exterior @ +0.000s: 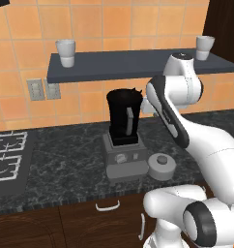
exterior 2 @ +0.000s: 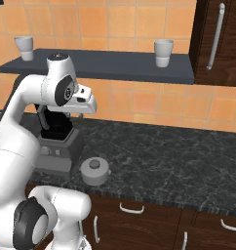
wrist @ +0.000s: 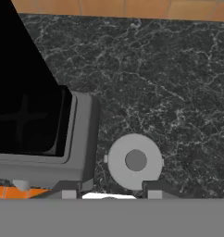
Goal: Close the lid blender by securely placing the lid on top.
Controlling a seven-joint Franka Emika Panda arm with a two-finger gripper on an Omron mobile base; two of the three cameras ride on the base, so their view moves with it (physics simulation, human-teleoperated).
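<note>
The lid (wrist: 135, 161) sits flat on the counter (wrist: 178, 92) in the low middle of the hand view, just right of the blender (wrist: 35, 129), right under the gripper (wrist: 108, 193), whose jaws are spread wide open, holding nothing.

Dark marble counter (exterior: 65, 160): blender (exterior: 124, 140), lid (exterior: 161, 166) just beside. Shelf (exterior: 114, 68): two white cups (exterior: 65, 52).

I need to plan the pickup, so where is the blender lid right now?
The lid sits on the dark counter just right of the blender base, near the front edge; in the hand view it lies just above the fingers.
</note>
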